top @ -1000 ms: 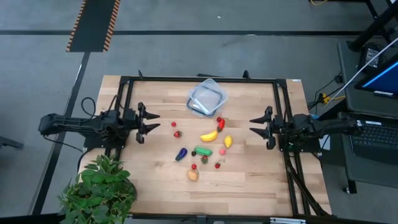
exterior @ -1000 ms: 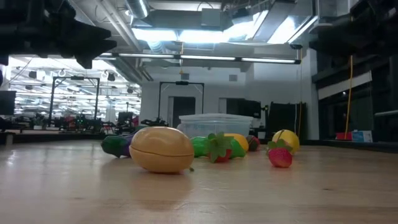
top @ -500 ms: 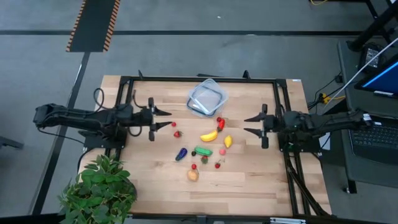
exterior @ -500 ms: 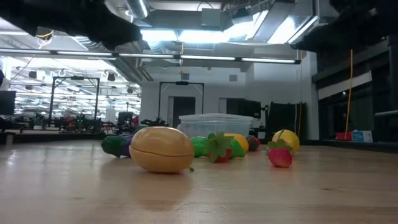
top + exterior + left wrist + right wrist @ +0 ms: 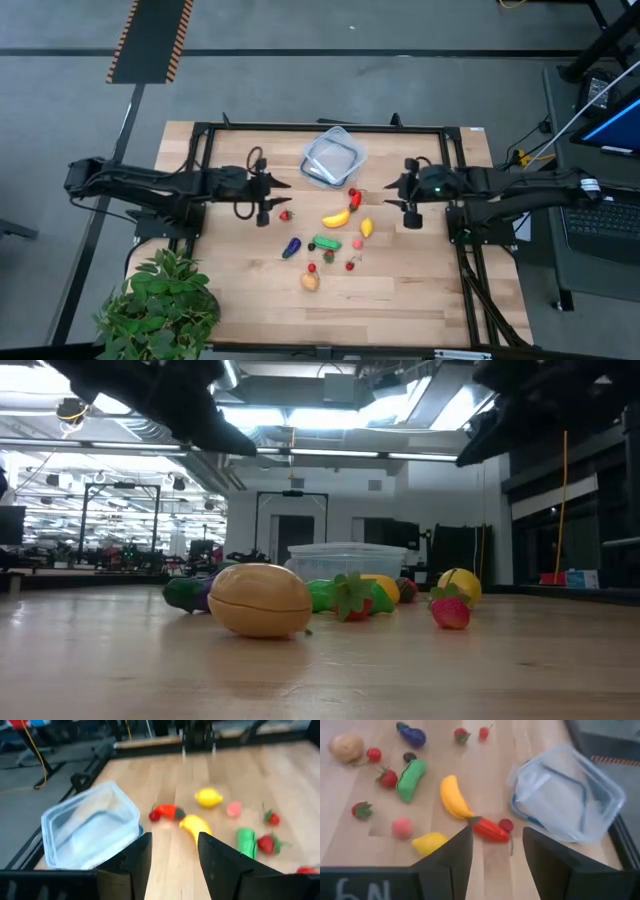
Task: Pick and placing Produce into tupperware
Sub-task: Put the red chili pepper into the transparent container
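The tupperware sits on its base near the table's far edge, clear and bluish, also seen in the left wrist view and the right wrist view. The produce lies loose on the wood at mid-table: yellow banana, lemon, green cucumber, purple eggplant, red pepper, small red berries and a tan round piece. My left gripper hangs open left of the produce. My right gripper hangs open right of it. Neither touches anything.
A black frame runs around the working area. A leafy potted plant stands at the table's near left corner. Bare wood lies near of the produce. A laptop and cables sit off the table's right side.
Both arms have reached inward over the table: the left gripper toward the right edge, the right gripper toward the left edge, each moving nearer to the produce pile. The produce and the tupperware have stayed where they were.
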### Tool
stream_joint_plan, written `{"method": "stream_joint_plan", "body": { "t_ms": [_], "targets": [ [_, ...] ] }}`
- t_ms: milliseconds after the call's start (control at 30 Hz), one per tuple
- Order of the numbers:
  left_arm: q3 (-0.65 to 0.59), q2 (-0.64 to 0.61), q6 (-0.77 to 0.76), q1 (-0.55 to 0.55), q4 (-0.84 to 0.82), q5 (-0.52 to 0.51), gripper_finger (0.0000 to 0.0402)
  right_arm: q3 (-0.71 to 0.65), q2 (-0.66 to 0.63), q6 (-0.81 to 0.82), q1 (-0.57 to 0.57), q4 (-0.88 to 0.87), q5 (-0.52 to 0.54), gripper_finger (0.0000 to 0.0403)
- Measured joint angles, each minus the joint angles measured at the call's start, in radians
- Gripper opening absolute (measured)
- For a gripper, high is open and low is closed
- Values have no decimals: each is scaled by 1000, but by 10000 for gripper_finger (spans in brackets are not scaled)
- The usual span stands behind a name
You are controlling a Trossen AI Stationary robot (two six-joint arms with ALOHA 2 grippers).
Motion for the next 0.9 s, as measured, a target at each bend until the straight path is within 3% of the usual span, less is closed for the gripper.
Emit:
{"method": "stream_joint_plan", "body": {
  "t_ms": [133,300,667,900],
  "targets": [
    [29,54,0,-1,-29,-1,137,17,114,-43,-7,3,-71,174],
    [35,87,-5,-1,-32,-55,126,49,267,-134,-9,11,-77,174],
    [35,91,-11,-1,-48,-68,109,270,528,-418,-54,-96,-76,174],
    [35,91,-10,-1,-58,-68,101,353,654,-625,-65,-144,52,174]
  ]
}}
